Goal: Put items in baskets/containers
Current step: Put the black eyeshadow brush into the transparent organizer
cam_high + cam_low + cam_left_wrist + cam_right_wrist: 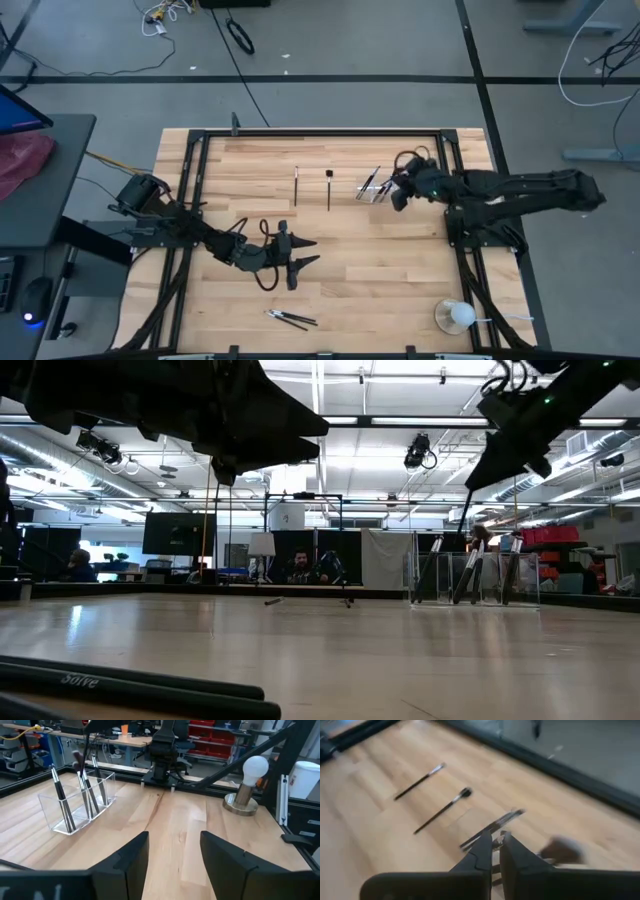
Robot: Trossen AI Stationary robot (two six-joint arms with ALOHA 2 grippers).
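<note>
A wooden table (400, 280) seen from above, with two dark robot arms reaching in from its sides. The left gripper (305, 252) hangs over the table's middle-left, its two fingers (127, 860) spread apart with nothing between them. The right gripper (392, 192) sits at the far right part of the table, just above a clear plastic tray (80, 802); its fingers are pressed nearly together, and a thin brush handle shows at their tips, though whether they actually grip it cannot be told. The tray holds several makeup brushes (59, 795) leaning upright (dark handles, silver ferrules). Two loose brushes (296, 186) lie side by side near the far edge, left of the tray. Another small cluster of brushes (291, 319) lies near the front edge.
</note>
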